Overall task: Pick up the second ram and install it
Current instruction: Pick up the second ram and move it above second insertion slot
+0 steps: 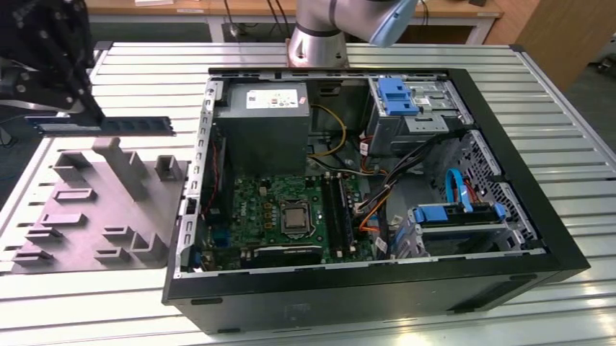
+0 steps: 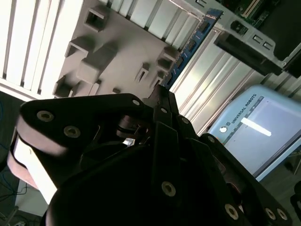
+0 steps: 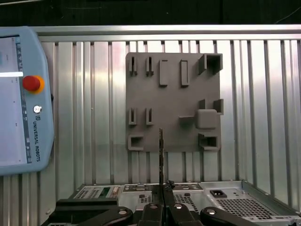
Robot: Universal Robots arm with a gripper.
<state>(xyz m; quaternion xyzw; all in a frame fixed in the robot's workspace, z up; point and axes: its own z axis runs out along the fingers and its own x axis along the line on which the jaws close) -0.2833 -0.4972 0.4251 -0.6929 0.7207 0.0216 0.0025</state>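
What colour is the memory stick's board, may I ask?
The ram is blue; the second wrist view shows it best.

The second ram (image 1: 120, 126), a long, thin, dark stick, hangs level in mid-air, gripped part way along its length.

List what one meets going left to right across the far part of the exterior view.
Long, flat, dark memory stick held in the black gripper → grey metal power supply box → blue plastic drive bracket on the silver drive cage.
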